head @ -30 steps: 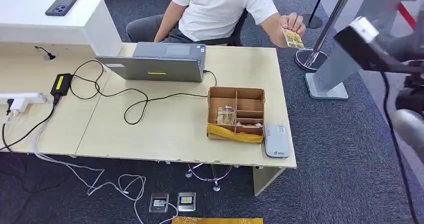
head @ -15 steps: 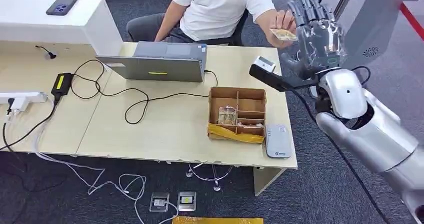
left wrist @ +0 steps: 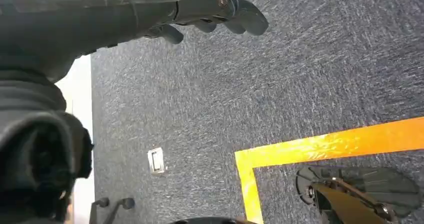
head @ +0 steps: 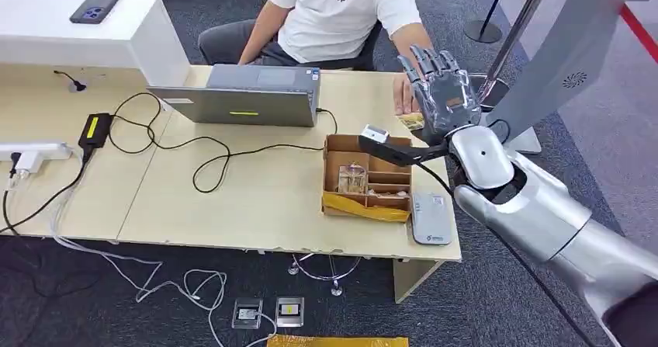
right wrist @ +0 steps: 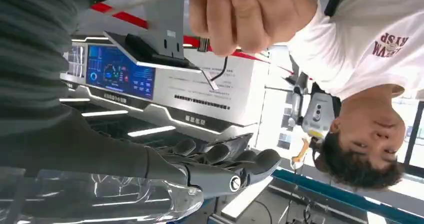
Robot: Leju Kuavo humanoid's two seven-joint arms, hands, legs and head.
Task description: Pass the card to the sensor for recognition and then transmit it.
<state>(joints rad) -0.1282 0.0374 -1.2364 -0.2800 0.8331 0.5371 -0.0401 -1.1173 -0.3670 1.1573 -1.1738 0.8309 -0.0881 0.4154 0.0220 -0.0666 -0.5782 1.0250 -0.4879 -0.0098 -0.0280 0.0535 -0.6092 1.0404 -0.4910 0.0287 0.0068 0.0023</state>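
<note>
Two views agree: the head view shows the card (head: 411, 120) behind the right hand (head: 442, 98); the wrist view shows it too, edge-on. Fingers spread wide, holding nothing.

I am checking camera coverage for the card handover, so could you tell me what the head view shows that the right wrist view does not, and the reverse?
Head view alone: the table, the laptop, the compartment box, and the grey sensor beside it. Right wrist view alone: a blue display screen on a machine behind. Both share: the right hand, fingers spread, the person's hand, the card by it, and the person's white shirt.
</note>
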